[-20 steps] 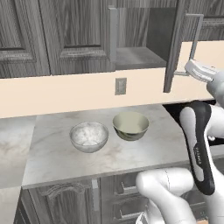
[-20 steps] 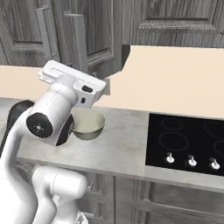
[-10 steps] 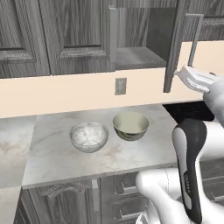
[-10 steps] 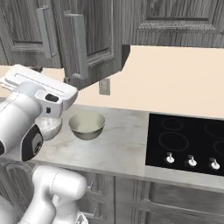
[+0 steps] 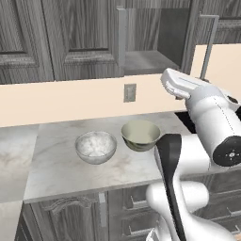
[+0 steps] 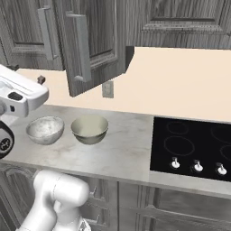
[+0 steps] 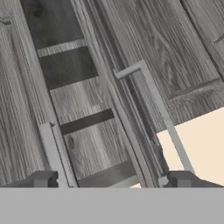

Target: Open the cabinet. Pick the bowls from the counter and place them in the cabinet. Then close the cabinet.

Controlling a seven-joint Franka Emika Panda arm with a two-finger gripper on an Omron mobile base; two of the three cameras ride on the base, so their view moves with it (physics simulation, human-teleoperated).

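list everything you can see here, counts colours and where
cabinet: one, dark grey wood grain, above the counter, right door open, left door shut
bar handles: two, grey, upright on the doors
bowls: two, one mottled grey-white, one cream inside, side by side on the counter
counter: one, whitish marble look
cooktop: one, glossy black, right of the bowls
wall outlet: one, grey, behind the bowls
drawer units: grey, under the counter
pincer: one, dark tips, open, facing the cabinet

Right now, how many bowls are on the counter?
2. The marble bowl sits on the counter to the left; the cream bowl is just right of it, below the wall outlet. The arm may hide more at the right.
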